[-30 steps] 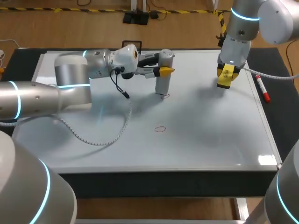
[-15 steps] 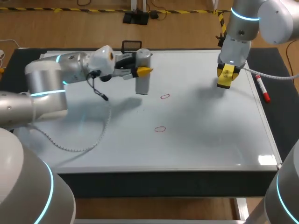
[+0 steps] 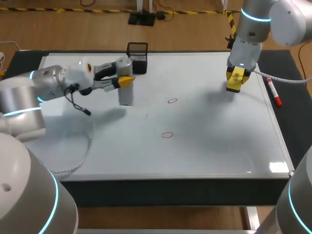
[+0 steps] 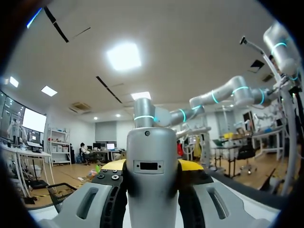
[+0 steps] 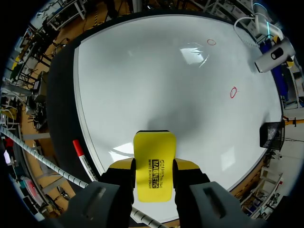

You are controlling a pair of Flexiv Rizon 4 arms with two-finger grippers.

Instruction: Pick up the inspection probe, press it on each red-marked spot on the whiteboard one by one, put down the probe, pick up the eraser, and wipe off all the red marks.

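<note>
Board (image 3: pixel 219 151) centre and near edge open. Left gripper (image 3: pixel 123 77) clamps probe (image 3: pixel 126 95) upright between both fingers, toward far-left corner; right gripper (image 5: pixel 154 167) clamps eraser (image 5: pixel 154 149) by far-right corner.

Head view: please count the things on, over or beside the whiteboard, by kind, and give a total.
Red drawn oval marks: 2
Grey cylindrical probe: 1
Yellow block eraser: 1
Red marker pen: 1
Black mesh holder: 1
Total: 6
</note>
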